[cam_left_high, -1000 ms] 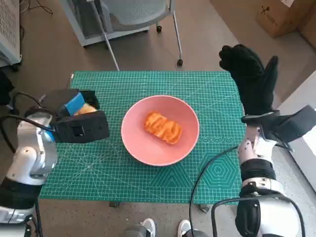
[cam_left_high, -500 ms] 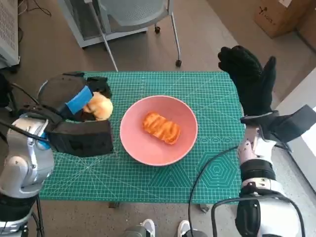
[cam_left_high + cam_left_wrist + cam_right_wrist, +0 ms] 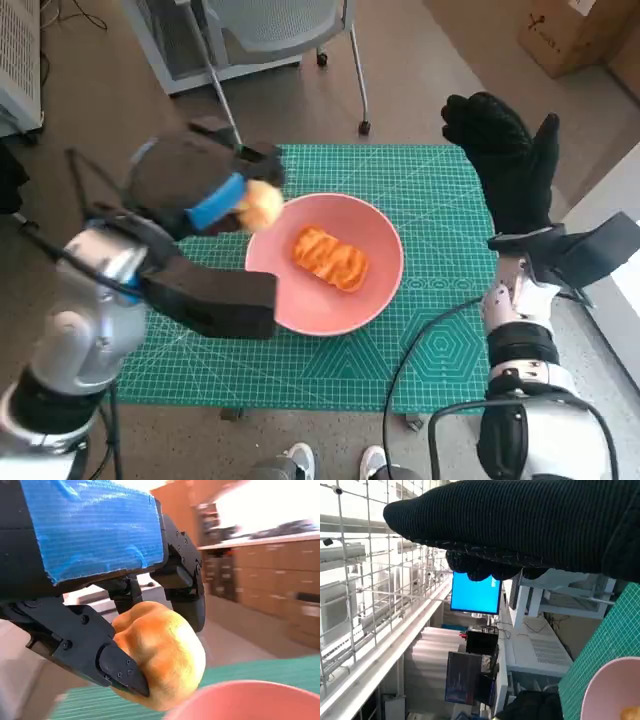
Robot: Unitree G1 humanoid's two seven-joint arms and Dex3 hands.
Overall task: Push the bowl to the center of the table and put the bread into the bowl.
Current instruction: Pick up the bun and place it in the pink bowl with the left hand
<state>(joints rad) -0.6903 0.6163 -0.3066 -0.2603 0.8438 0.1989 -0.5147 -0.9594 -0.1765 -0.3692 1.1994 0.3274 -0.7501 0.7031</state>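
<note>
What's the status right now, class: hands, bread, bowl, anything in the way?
Left hand holds a bread roll over the pink bowl's rim. Right hand open, raised at the table's right edge. One bread piece already in the bowl. Nothing blocking.

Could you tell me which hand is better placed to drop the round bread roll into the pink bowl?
The left hand: it holds the roll at the bowl rim; the right hand is raised and holds nothing.

Pink bowl [image 3: 325,290], golden bread roll [image 3: 260,205], green gridded mat [image 3: 420,200].

Lab or office — monitors [image 3: 475,594], office chair [image 3: 275,25], cardboard box [image 3: 572,30].
</note>
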